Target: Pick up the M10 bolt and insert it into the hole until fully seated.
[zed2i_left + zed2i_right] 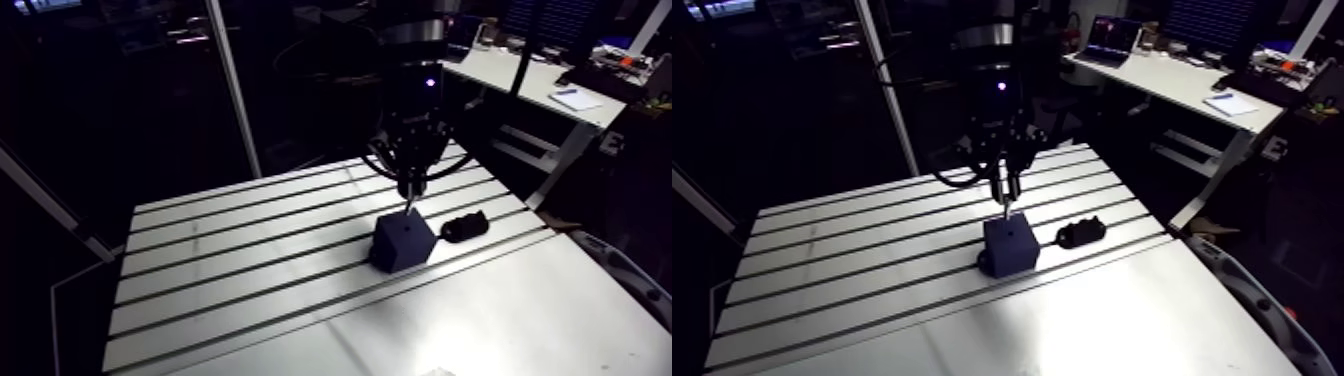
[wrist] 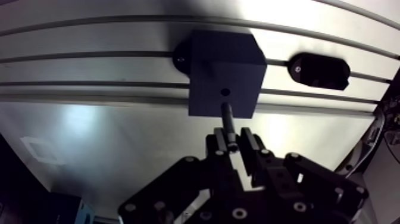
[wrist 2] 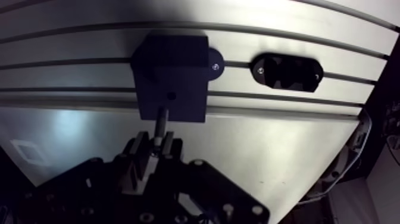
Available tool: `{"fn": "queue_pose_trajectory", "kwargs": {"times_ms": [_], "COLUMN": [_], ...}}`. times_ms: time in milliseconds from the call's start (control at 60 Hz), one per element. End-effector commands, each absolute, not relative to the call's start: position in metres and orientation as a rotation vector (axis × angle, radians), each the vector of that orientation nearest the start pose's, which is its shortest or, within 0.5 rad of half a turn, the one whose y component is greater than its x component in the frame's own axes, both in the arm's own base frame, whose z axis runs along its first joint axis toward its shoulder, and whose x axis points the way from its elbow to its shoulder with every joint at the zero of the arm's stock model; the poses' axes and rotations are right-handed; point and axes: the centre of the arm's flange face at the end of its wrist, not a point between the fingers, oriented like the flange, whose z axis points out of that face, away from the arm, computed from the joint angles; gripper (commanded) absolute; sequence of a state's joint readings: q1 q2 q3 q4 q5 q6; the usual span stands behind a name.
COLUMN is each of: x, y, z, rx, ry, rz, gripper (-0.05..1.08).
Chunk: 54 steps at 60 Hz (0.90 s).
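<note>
Two fingers [image 2: 248, 142] of my tool [image 2: 235, 143] clench the M10 bolt [image 2: 227, 119] upright by its head end, its tip just above the dark block [image 2: 226, 65], short of the hole [image 2: 225, 92] and not yet in it, nearer the right edge of the surface [image 1: 250, 250], a black oval fixture [image 2: 318, 70] alongside.

We see the dark, slim M10 bolt [image 2: 228, 119] upright, shank down, pinched in the gripper [image 2: 234, 142]. Its tip hangs just above the top face of the dark block [image 2: 226, 65], beside the small round hole [image 2: 225, 92], not yet entered.
</note>
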State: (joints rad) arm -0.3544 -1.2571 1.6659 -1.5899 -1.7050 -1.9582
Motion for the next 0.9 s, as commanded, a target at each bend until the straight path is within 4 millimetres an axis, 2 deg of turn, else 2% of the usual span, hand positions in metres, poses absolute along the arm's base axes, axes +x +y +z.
{"fn": "queue_pose_trajectory", "kwargs": {"times_ms": [17, 900], "x": [-0.5524, -0.5491], "y": [0.0765, 0.0797], "z": [0.2787, 0.2725], "rx": [-0.082, -0.08], "ry": [2.725, 2.718], "rz": [-0.027, -0.035], "gripper": [1.08, 1.08]}}
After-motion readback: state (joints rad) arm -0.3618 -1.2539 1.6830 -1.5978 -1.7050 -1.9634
